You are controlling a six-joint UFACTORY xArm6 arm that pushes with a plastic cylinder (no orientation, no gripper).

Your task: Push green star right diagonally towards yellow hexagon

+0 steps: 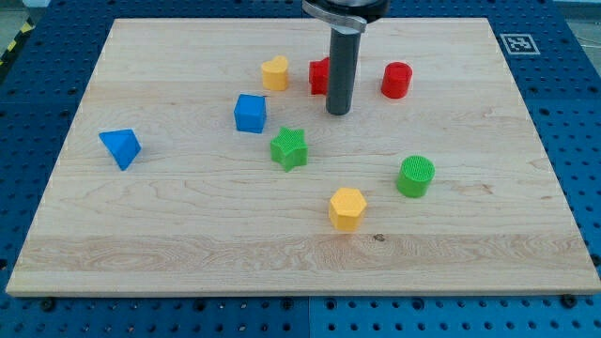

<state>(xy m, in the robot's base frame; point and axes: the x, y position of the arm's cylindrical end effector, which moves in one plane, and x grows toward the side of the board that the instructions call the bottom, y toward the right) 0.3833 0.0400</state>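
Observation:
The green star lies near the middle of the wooden board. The yellow hexagon lies below and to the right of it, toward the view's bottom. My tip stands above and to the right of the green star, apart from it by about a block's width. The rod partly hides a red block behind it.
A blue cube sits up-left of the star. A yellow block and a red cylinder lie near the view's top. A green cylinder is right of the hexagon. A blue triangular block is at the left.

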